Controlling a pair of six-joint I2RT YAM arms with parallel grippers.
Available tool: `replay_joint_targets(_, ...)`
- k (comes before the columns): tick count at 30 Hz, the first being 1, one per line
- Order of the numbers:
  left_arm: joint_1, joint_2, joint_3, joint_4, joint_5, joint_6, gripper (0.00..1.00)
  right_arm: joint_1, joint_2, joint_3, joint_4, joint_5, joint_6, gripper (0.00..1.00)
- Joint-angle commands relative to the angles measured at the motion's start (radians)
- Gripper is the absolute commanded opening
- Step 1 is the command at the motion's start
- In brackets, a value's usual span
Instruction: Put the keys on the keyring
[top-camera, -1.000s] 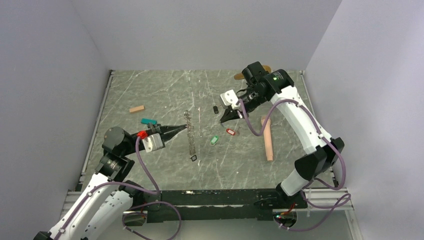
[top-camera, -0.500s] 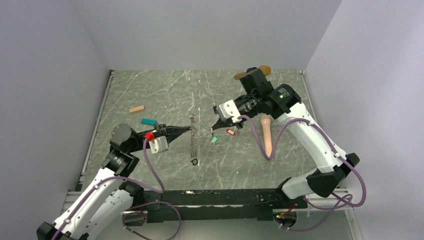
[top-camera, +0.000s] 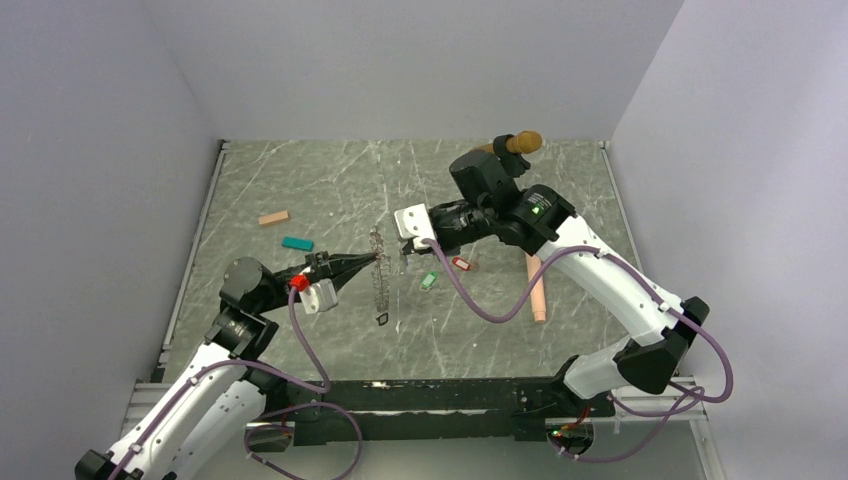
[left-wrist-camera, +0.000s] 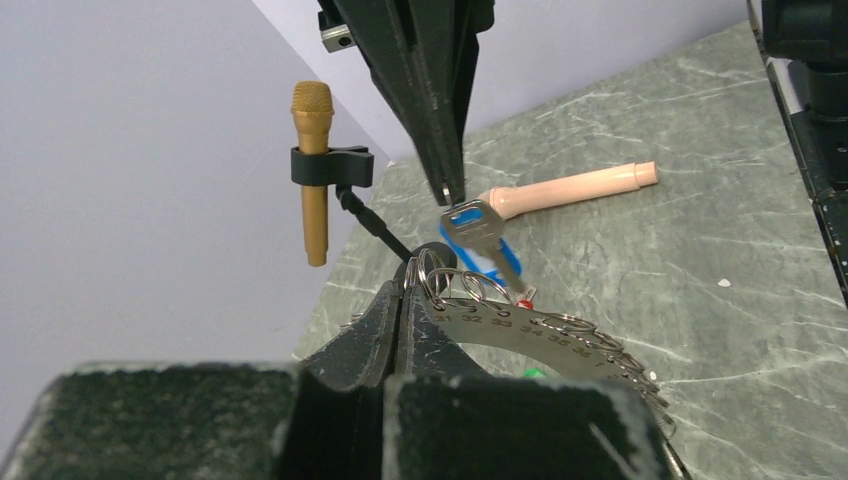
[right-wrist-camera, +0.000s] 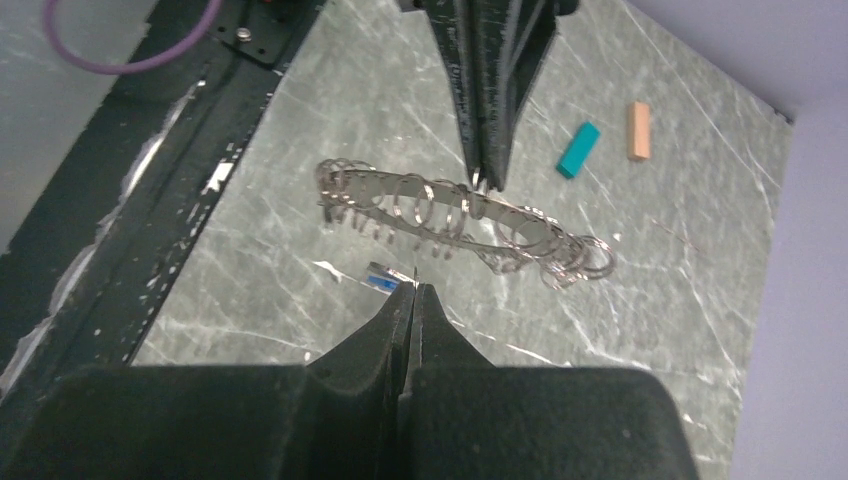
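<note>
- At the middle of the tabletop (top-camera: 300, 180), I see no key threaded on the keyring (top-camera: 381, 290) yet; I judge all three are left to do.
- My left end effector (top-camera: 375, 258) is pressed together, pinching the keyring near its far end.
- My right end effector (left-wrist-camera: 449, 195) is pressed together on the top of the blue-tagged key (left-wrist-camera: 475, 228). The key hangs just above the keyring's end rings, close to my left tips, apparently not hooked on.
- The green-tagged key (top-camera: 429, 281) and red-tagged key (top-camera: 460, 264) lie on the tabletop just right of the keyring, apart from both end effectors.
- The first threading seems in hand.
</note>
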Motion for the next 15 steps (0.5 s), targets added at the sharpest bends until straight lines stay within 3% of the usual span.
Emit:
replay_joint_targets(1,-0.001,-0.004,-0.014,0.047,-0.043,0.036,0.0,0.002,-0.012,0.015,0.103,0.137,0.05,0.0)
replay_joint_targets(4,-0.022,0.005,0.001,-0.057,-0.142,0.147,0.0,0.006,0.003,0.045,0.065,0.173,0.004,0.0)
replay_joint_targets(7,-0.064,0.009,0.054,-0.241,-0.352,0.269,0.0,0.003,0.002,0.037,0.07,0.201,-0.015,0.0)
replay_joint_targets(8,-0.069,0.0,0.064,-0.264,-0.33,0.286,0.0,0.004,-0.002,0.026,0.076,0.206,-0.013,0.0)
replay_joint_targets(11,-0.072,0.003,0.043,-0.224,-0.091,0.269,0.0,0.004,-0.006,0.007,0.089,0.198,0.005,0.0)
replay_joint_targets(15,-0.095,-0.013,0.027,-0.228,-0.134,0.275,0.0,0.007,0.002,-0.015,0.115,0.188,-0.011,0.0)
